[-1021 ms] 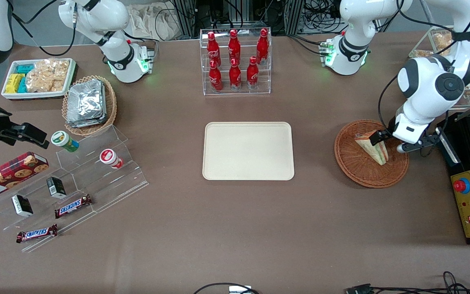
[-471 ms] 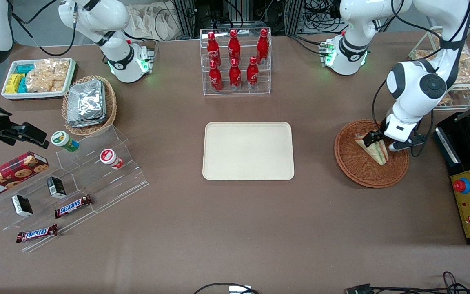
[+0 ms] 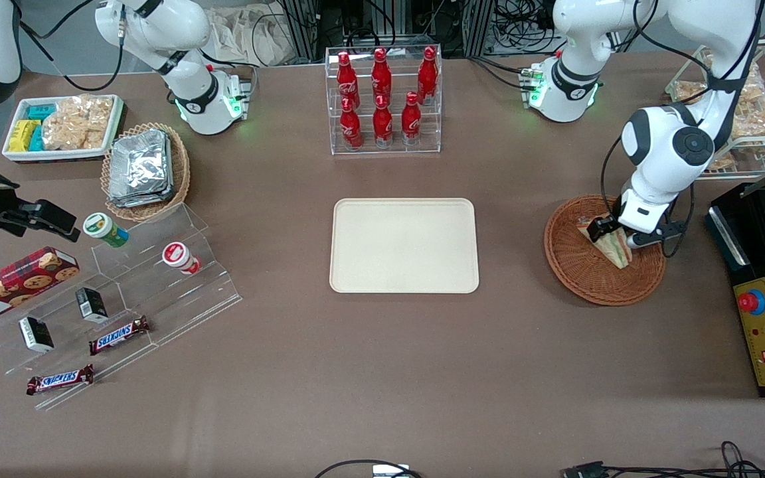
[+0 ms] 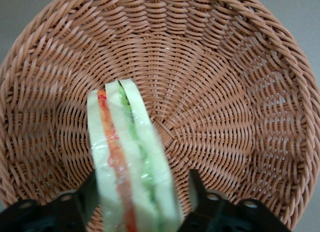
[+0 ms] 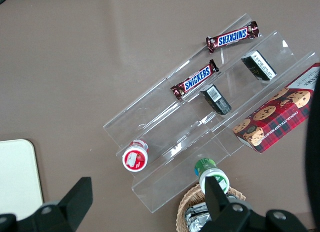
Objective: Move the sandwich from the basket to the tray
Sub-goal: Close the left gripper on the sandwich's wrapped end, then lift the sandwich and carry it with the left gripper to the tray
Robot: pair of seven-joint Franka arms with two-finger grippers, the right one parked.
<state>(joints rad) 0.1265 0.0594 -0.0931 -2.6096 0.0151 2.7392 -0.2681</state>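
Note:
The sandwich (image 3: 613, 249), a clear-wrapped wedge with green, orange and red layers, stands on edge in the round brown wicker basket (image 3: 578, 272) toward the working arm's end of the table. My left gripper (image 3: 611, 232) is down in the basket, open, with one finger on each side of the sandwich. In the left wrist view the sandwich (image 4: 130, 157) stands between the fingers of the gripper (image 4: 142, 197): one finger touches it, the other shows a small gap over the basket's weave (image 4: 225, 91). The beige tray (image 3: 404, 245) lies empty at the table's middle.
A clear rack of red bottles (image 3: 382, 99) stands farther from the camera than the tray. A black control box (image 3: 764, 332) sits beside the basket at the table's end. An oval basket of foil packs (image 3: 143, 169) and clear snack steps (image 3: 123, 292) lie toward the parked arm's end.
My left gripper has come down into the basket and now straddles the sandwich. The sandwich has not moved.

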